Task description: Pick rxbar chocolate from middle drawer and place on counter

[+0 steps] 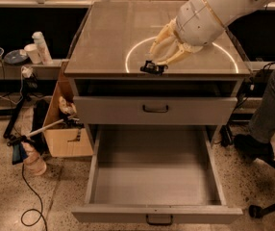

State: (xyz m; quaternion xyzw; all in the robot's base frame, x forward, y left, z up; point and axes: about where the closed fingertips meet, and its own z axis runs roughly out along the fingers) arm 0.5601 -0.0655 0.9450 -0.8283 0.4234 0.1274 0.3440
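My gripper [153, 68] hangs from the white arm at the upper right, with cream fingers [165, 46] pointing down over the front of the counter [109, 32], just inside its white arc [131, 53]. The fingers are shut on a small dark object, the rxbar chocolate [152, 67], held well above the counter near its front edge. The middle drawer [154, 177] is pulled wide open below, and its grey floor is bare. Its dark pull handle [157, 220] is at the bottom edge.
A closed grey drawer front with a dark handle [155, 109] sits above the open drawer. A cardboard box [66, 139] and cables lie on the floor at left. A seated person's leg [271, 107] and a chair base [267, 210] are at right.
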